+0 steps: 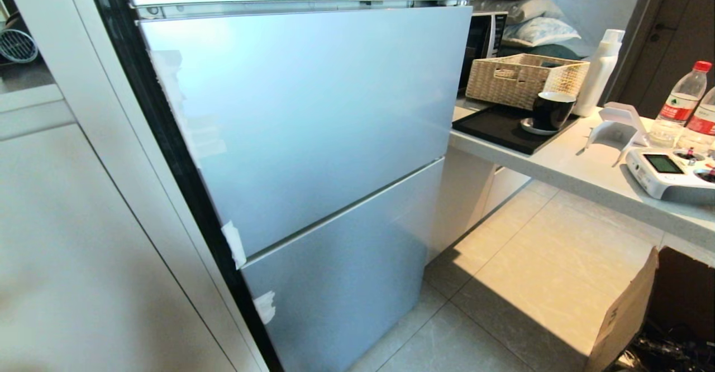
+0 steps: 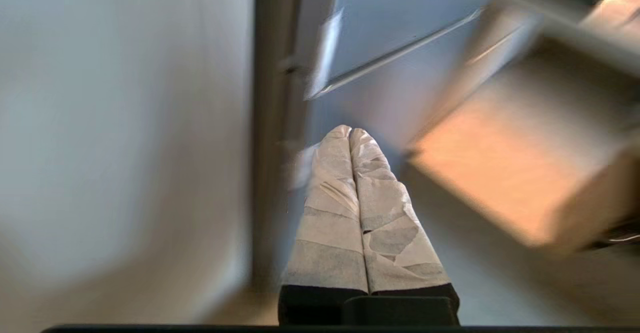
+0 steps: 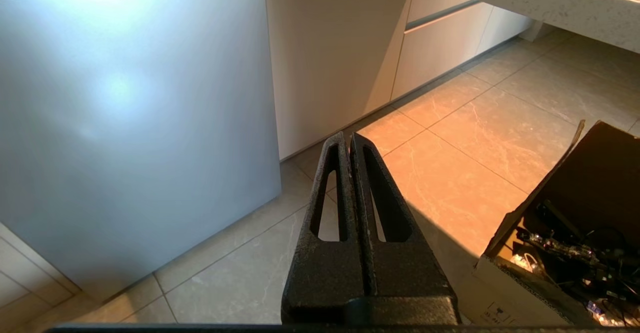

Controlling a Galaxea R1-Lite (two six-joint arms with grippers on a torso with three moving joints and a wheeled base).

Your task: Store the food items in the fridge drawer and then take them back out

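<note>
Silver-blue fridge [image 1: 313,137] doors fill the middle of the head view, and all of them are closed. Bits of white tape [image 1: 234,243] stick to the fridge's left edge. No food and no fridge drawer can be seen in any view, so I cannot tell where they are.

Neither arm shows in the head view. The left gripper [image 2: 350,132] is seen only from its own wrist camera. Its two fingers [image 2: 330,198] are wrapped in white tape and pressed tight together, most likely with something thin between them. It points at the fridge's left edge, near a piece of tape there. That view is blurry.

The right gripper [image 3: 348,137] is seen from its own wrist camera too. Its black fingers [image 3: 325,253] are squeezed together on nothing. It hangs over the floor [image 3: 450,173], just right of the fridge's lowest door.

Right of the fridge runs a counter [image 1: 586,176]. On it, nearest the fridge, a black tray [image 1: 497,129] holds a dark cup [image 1: 553,109] on a saucer. Behind the tray sits a woven basket [image 1: 522,79], with a white bottle [image 1: 600,70] beside it. Farther from the fridge lie a white remote [image 1: 667,173] and two water bottles [image 1: 681,101] with red caps. An open cardboard box [image 3: 575,233] stands on the floor, well right of the fridge.
</note>
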